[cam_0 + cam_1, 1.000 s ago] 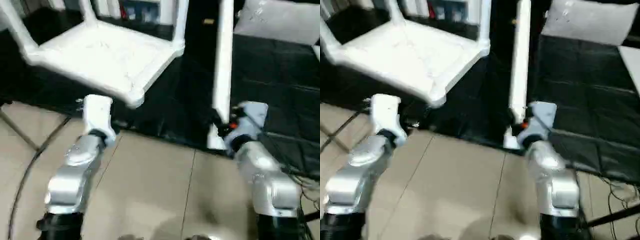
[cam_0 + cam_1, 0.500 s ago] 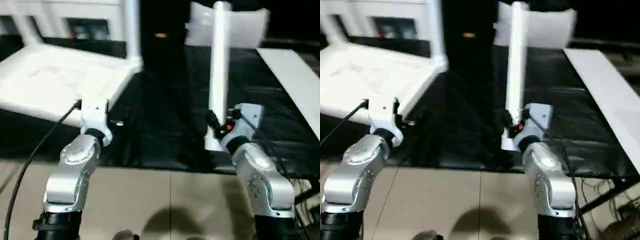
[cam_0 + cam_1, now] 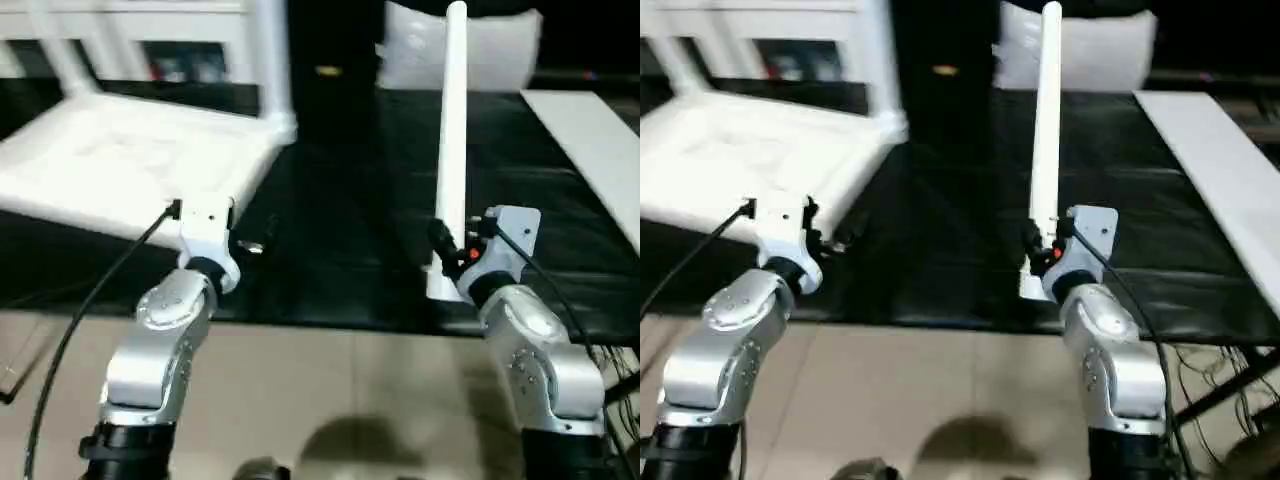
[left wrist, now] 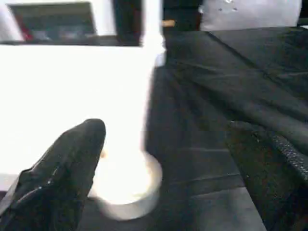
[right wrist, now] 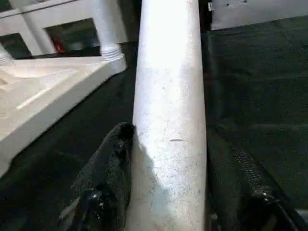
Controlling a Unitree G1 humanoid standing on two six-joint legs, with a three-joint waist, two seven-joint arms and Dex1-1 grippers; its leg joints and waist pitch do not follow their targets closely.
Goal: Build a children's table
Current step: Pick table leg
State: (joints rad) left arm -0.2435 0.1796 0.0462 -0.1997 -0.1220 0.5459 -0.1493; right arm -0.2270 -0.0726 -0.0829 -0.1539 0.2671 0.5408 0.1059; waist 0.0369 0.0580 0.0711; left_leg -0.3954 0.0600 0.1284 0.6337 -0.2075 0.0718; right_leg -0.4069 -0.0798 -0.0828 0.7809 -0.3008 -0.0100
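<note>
White leg (image 3: 452, 150) pinched by right hand (image 5: 168, 192); left hand (image 4: 163, 163) spread, table (image 3: 130, 160) cropped.

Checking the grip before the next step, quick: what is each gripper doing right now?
Left gripper: open, holding nothing, by the tabletop's corner.
Right gripper: closed on a leg, held upright.

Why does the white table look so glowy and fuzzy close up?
In the left wrist view the table top is washed out to plain white and its near corner smears; the left gripper's fingers are soft dark blobs. In the right wrist view the leg is sharper, showing small scuffs.
</note>
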